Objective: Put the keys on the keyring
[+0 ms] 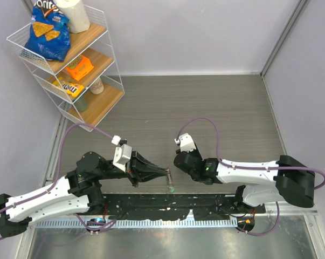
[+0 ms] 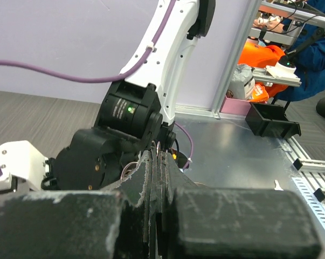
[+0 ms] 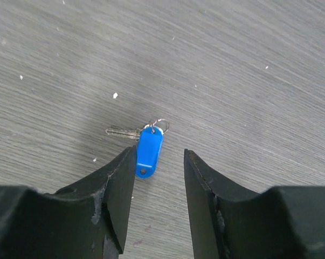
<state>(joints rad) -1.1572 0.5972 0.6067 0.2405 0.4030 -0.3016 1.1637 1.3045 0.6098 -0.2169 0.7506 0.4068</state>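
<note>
The left gripper (image 1: 165, 173) is pinched tight, its jaws pressed flat together. From its tip hangs what looks like the thin keyring (image 1: 168, 180), with the green key (image 1: 171, 188) dangling at its lower end, close to the near edge of the counter (image 1: 216, 108). The right gripper (image 3: 159, 156) stands partly open and holds nothing; the blue key (image 3: 149, 148) lies flat on the counter just beyond its fingertips, its silver blade pointing left.

I'd judge these things featherweight, hard and slick. The blade lies too flat to pinch cleanly, so the thicker plastic head, taken across its narrow width, looks the better hold. The keyring is floppy and likely to sag and swing unless it is gripped close to where a key must thread on.

From above, the blue key is hidden beneath the right arm (image 1: 232, 170); only the right wrist view shows it. The left wrist view shows the shut jaws, a sliver of wire loop at their tips and the right arm close behind, but not the green key; only the overhead view shows that hanging.
</note>
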